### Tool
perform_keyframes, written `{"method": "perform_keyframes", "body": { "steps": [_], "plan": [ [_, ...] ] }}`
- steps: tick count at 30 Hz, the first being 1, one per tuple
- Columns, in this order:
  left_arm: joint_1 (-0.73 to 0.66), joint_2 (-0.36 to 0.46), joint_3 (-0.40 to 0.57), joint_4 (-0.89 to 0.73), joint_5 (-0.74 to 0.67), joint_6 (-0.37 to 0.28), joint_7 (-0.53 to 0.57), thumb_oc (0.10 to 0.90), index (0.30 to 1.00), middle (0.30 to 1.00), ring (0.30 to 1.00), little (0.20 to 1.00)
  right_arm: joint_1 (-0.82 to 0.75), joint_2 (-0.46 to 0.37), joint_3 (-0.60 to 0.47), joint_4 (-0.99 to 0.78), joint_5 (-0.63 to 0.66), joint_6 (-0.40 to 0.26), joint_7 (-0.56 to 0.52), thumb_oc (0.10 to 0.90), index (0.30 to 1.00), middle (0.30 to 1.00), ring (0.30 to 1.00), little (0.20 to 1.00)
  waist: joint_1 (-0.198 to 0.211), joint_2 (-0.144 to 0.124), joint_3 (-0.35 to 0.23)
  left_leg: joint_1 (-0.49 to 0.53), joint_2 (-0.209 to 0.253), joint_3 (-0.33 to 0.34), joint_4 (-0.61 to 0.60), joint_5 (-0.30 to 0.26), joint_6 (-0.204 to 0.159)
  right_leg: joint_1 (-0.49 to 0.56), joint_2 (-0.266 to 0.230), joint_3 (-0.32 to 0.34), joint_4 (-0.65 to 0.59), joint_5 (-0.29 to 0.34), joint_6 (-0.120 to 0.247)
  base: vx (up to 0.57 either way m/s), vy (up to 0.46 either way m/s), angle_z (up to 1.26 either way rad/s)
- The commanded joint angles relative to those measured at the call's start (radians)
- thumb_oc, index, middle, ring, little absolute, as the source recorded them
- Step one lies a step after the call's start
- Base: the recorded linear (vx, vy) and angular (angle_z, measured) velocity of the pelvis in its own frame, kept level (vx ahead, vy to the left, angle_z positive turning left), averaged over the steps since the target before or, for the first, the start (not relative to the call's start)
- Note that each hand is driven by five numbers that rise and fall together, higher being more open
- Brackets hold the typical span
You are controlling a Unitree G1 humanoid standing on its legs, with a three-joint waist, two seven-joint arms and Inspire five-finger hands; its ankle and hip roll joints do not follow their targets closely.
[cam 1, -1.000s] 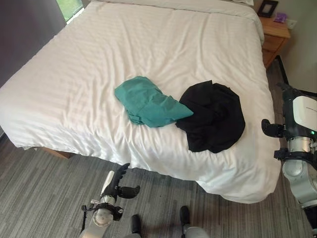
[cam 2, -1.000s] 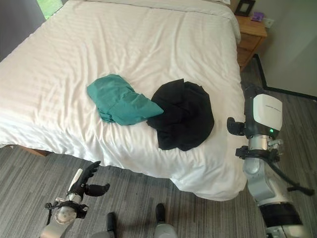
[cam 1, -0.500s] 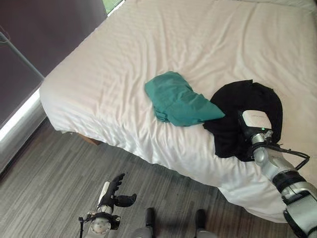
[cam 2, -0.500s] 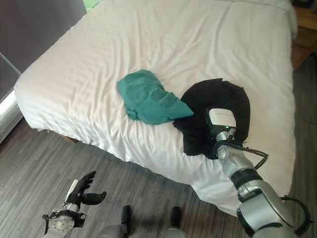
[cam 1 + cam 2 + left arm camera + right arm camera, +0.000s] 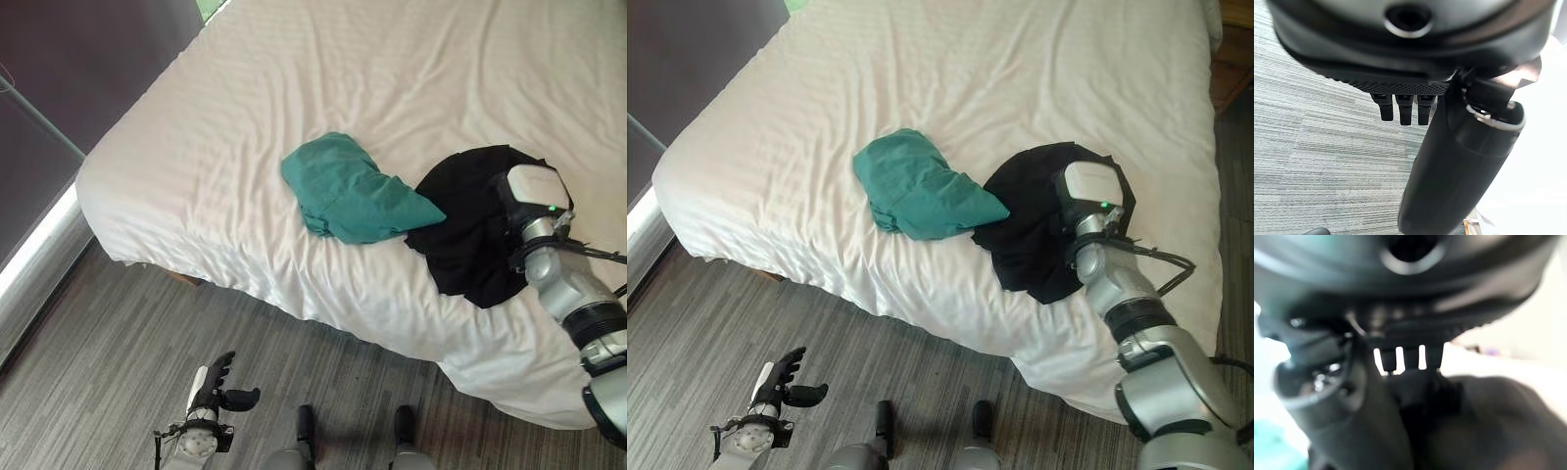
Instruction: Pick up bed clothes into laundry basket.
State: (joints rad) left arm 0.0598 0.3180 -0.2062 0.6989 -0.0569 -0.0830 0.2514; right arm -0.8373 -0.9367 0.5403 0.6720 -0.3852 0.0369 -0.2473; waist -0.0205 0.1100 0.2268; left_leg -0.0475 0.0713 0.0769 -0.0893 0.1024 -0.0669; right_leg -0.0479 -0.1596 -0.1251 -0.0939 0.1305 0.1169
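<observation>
A teal garment (image 5: 348, 191) lies crumpled on the white bed (image 5: 225, 117), near its front edge. Just to its right a black garment (image 5: 470, 230) lies bunched, its edge touching the teal one. My right arm (image 5: 1117, 284) reaches in from the lower right, and its white wrist unit (image 5: 1092, 186) hovers over the black garment. In the right wrist view my right hand (image 5: 1415, 328) is right above the black cloth (image 5: 1498, 421). My left hand (image 5: 211, 384) hangs open over the floor at the lower left, holding nothing.
Grey plank floor (image 5: 108, 352) runs along the front of the bed. A dark wall (image 5: 69, 69) with a bright strip (image 5: 34, 250) at its base stands to the left. The duvet overhangs the bed's front edge (image 5: 323, 313).
The camera has turned left. My right arm swung from beside the bed onto the black garment, then moved further over it. My left hand sank a little lower.
</observation>
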Motion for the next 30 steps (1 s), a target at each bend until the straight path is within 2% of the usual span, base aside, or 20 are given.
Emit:
{"method": "perform_keyframes", "body": {
  "steps": [1, 3, 4, 8, 10, 11, 12, 13, 15, 17, 18, 19, 20, 21, 22, 25, 26, 27, 28, 30],
  "plan": [
    [-0.042, 0.068, 0.015, 0.017, 0.025, -0.025, 0.030, 0.800, 0.900, 0.900, 0.900, 0.900, -0.183, -0.136, -0.008, -0.089, 0.028, -0.013, -0.078, 0.400, 0.300, 0.300, 0.300, 0.300, -0.002, -0.109, -0.071, 0.040, 0.035, 0.079, 0.002, -0.084, -0.087, 0.057, -0.086, 0.050, 0.007, -0.121, 0.091, 0.01, 0.004, -0.06],
    [-0.043, 0.064, 0.033, 0.055, 0.038, -0.008, 0.032, 0.800, 0.900, 0.900, 0.900, 0.900, -0.191, -0.228, -0.033, -0.178, 0.021, -0.013, -0.091, 0.400, 0.300, 0.300, 0.300, 0.300, -0.017, -0.122, -0.088, 0.057, 0.039, 0.088, 0.002, -0.093, -0.086, 0.066, -0.087, 0.056, 0.007, -0.120, 0.093, 0.03, -0.003, -0.14],
    [-0.043, 0.061, 0.059, 0.100, 0.053, 0.006, 0.043, 0.800, 0.900, 0.900, 0.900, 0.900, -0.160, -0.312, -0.086, -0.267, 0.008, -0.010, -0.107, 0.400, 0.300, 0.300, 0.300, 0.300, -0.034, -0.128, -0.105, 0.070, 0.043, 0.095, 0.002, -0.101, -0.087, 0.071, -0.088, 0.060, 0.007, -0.118, 0.097, 0.05, -0.006, -0.15],
    [-0.049, 0.063, 0.087, 0.160, 0.062, 0.021, 0.055, 0.800, 0.900, 0.900, 0.900, 0.900, -0.035, -0.392, -0.234, -0.344, 0.020, -0.005, -0.126, 0.400, 0.300, 0.300, 0.300, 0.300, -0.047, -0.137, -0.117, 0.084, 0.048, 0.101, 0.002, -0.109, -0.088, 0.075, -0.088, 0.066, 0.007, -0.116, 0.100, 0.02, -0.002, -0.18],
    [-0.029, 0.055, 0.191, 0.189, 0.068, 0.033, 0.089, 0.800, 0.900, 0.900, 0.900, 0.900, 0.225, -0.430, -0.495, -0.443, 0.059, -0.020, -0.177, 0.400, 0.300, 0.300, 0.300, 0.300, -0.106, -0.110, -0.131, 0.100, 0.051, 0.114, 0.002, -0.119, -0.084, 0.075, -0.087, 0.080, 0.007, -0.114, 0.103, 0.04, -0.011, -0.20],
    [-0.031, 0.074, 0.176, 0.186, 0.070, 0.034, 0.089, 0.800, 0.900, 0.900, 0.900, 0.900, 0.338, -0.419, -0.605, -0.476, 0.054, -0.018, -0.173, 0.400, 0.300, 0.300, 0.300, 0.300, -0.091, -0.126, -0.132, 0.100, 0.052, 0.110, 0.002, -0.119, -0.085, 0.077, -0.086, 0.076, 0.007, -0.114, 0.103, 0.03, -0.017, -0.01],
    [-0.026, 0.086, 0.208, 0.165, 0.065, 0.033, 0.109, 0.800, 0.900, 0.900, 0.900, 0.900, 0.470, -0.398, -0.732, -0.511, 0.072, -0.029, -0.188, 0.400, 0.300, 0.300, 0.300, 0.300, -0.102, -0.125, -0.134, 0.104, 0.053, 0.111, 0.002, -0.123, -0.083, 0.077, -0.086, 0.080, 0.007, -0.113, 0.104, 0.02, -0.019, 0.05],
    [-0.027, 0.128, 0.273, 0.104, 0.061, 0.030, 0.146, 0.800, 0.900, 0.900, 0.900, 0.900, 0.711, -0.324, -0.939, -0.557, 0.086, -0.046, -0.207, 0.400, 0.300, 0.300, 0.300, 0.300, -0.122, -0.120, -0.135, 0.108, 0.053, 0.115, 0.002, -0.128, -0.079, 0.073, -0.085, 0.087, 0.007, -0.114, 0.107, 0.05, -0.023, 0.00],
    [-0.050, 0.204, 0.340, 0.016, 0.068, 0.030, 0.207, 0.800, 0.900, 0.900, 0.900, 0.900, 0.932, -0.200, -1.088, -0.564, 0.096, -0.049, -0.208, 0.400, 0.300, 0.300, 0.300, 0.300, -0.131, -0.111, -0.131, 0.119, 0.054, 0.123, 0.002, -0.139, -0.077, 0.076, -0.084, 0.098, 0.007, -0.121, 0.110, 0.05, -0.021, -0.07],
    [-0.050, 0.297, 0.418, -0.147, 0.127, 0.057, 0.277, 0.800, 0.900, 0.900, 0.900, 0.900, 1.080, -0.040, -1.164, -0.562, 0.102, -0.041, -0.200, 0.400, 0.300, 0.300, 0.300, 0.300, -0.141, -0.101, -0.132, 0.120, 0.055, 0.129, 0.002, -0.137, -0.074, 0.067, -0.082, 0.112, 0.007, -0.114, 0.109, 0.01, -0.032, -0.23],
    [-0.049, 0.331, 0.461, -0.207, 0.154, 0.069, 0.306, 0.800, 0.900, 0.900, 0.900, 0.900, 1.122, 0.052, -1.160, -0.509, 0.122, -0.031, -0.195, 0.400, 0.300, 0.300, 0.300, 0.300, -0.154, -0.095, -0.132, 0.121, 0.056, 0.133, 0.002, -0.138, -0.072, 0.064, -0.081, 0.119, 0.007, -0.113, 0.109, 0.03, -0.027, -0.14],
    [-0.075, 0.369, 0.521, -0.284, 0.192, 0.080, 0.345, 0.800, 0.900, 0.900, 0.900, 0.900, 1.161, 0.174, -1.129, -0.373, 0.136, 0.007, -0.184, 0.400, 0.300, 0.300, 0.300, 0.300, -0.177, -0.081, -0.130, 0.127, 0.056, 0.140, 0.002, -0.147, -0.067, 0.061, -0.079, 0.130, 0.009, -0.118, 0.110, 0.01, -0.017, -0.11],
    [-0.072, 0.372, 0.526, -0.290, 0.193, 0.084, 0.344, 0.800, 0.900, 0.900, 0.900, 0.900, 1.156, 0.178, -1.124, -0.370, 0.136, 0.006, -0.186, 0.400, 0.300, 0.300, 0.300, 0.300, -0.178, -0.086, -0.131, 0.120, 0.057, 0.141, 0.002, -0.137, -0.067, 0.054, -0.079, 0.132, 0.008, -0.109, 0.108, 0.06, -0.012, -0.20],
    [-0.126, 0.411, 0.568, -0.331, 0.204, 0.088, 0.378, 0.800, 0.900, 0.900, 0.900, 0.900, 1.186, 0.236, -1.093, -0.243, 0.152, 0.036, -0.180, 0.400, 0.300, 0.300, 0.300, 0.300, -0.198, -0.072, -0.134, 0.128, 0.055, 0.145, 0.002, -0.149, -0.065, 0.057, -0.079, 0.140, 0.010, -0.119, 0.109, 0.00, -0.022, -0.31],
    [-0.128, 0.415, 0.570, -0.330, 0.204, 0.089, 0.378, 0.800, 0.900, 0.900, 0.900, 0.900, 1.178, 0.236, -1.088, -0.235, 0.154, 0.032, -0.183, 0.400, 0.300, 0.300, 0.300, 0.300, -0.199, -0.076, -0.133, 0.121, 0.056, 0.146, 0.002, -0.139, -0.066, 0.051, -0.078, 0.142, 0.008, -0.109, 0.107, 0.06, -0.012, -0.23],
    [-0.267, 0.507, 0.552, -0.328, 0.180, 0.078, 0.398, 0.800, 0.900, 0.900, 0.900, 0.900, 1.152, 0.277, -0.974, 0.025, 0.217, 0.048, -0.156, 0.400, 0.300, 0.300, 0.300, 0.300, -0.227, -0.055, -0.132, 0.127, 0.055, 0.152, 0.002, -0.145, -0.066, 0.052, -0.077, 0.155, 0.011, -0.115, 0.108, 0.00, -0.012, -0.16],
    [-0.272, 0.511, 0.551, -0.324, 0.179, 0.077, 0.399, 0.800, 0.900, 0.900, 0.900, 0.900, 1.143, 0.277, -0.969, 0.034, 0.219, 0.044, -0.158, 0.400, 0.300, 0.300, 0.300, 0.300, -0.228, -0.058, -0.129, 0.123, 0.055, 0.152, 0.002, -0.137, -0.066, 0.049, -0.077, 0.156, 0.010, -0.108, 0.106, 0.00, -0.007, -0.15],
    [-0.371, 0.541, 0.493, -0.341, 0.165, 0.067, 0.399, 0.800, 0.900, 0.900, 0.900, 0.900, 1.105, 0.283, -0.863, 0.193, 0.224, 0.050, -0.129, 0.400, 0.300, 0.300, 0.300, 0.300, -0.238, -0.043, -0.129, 0.122, 0.054, 0.153, 0.002, -0.132, -0.069, 0.048, -0.075, 0.162, 0.010, -0.107, 0.105, -0.03, -0.011, -0.11],
    [-0.386, 0.550, 0.485, -0.331, 0.164, 0.066, 0.401, 0.800, 0.900, 0.900, 0.900, 0.900, 1.087, 0.283, -0.855, 0.215, 0.228, 0.040, -0.132, 0.400, 0.300, 0.300, 0.300, 0.300, -0.238, -0.048, -0.124, 0.122, 0.054, 0.153, 0.002, -0.132, -0.069, 0.049, -0.075, 0.161, 0.010, -0.107, 0.104, 0.00, -0.012, -0.09],
    [-0.497, 0.581, 0.388, -0.305, 0.173, 0.062, 0.401, 0.800, 0.900, 0.900, 0.900, 0.900, 1.058, 0.314, -0.770, 0.370, 0.254, 0.032, -0.101, 0.400, 0.300, 0.300, 0.300, 0.300, -0.251, -0.037, -0.116, 0.123, 0.055, 0.153, 0.002, -0.127, -0.072, 0.050, -0.073, 0.161, 0.011, -0.107, 0.104, 0.00, -0.013, -0.04]
  ]
}}
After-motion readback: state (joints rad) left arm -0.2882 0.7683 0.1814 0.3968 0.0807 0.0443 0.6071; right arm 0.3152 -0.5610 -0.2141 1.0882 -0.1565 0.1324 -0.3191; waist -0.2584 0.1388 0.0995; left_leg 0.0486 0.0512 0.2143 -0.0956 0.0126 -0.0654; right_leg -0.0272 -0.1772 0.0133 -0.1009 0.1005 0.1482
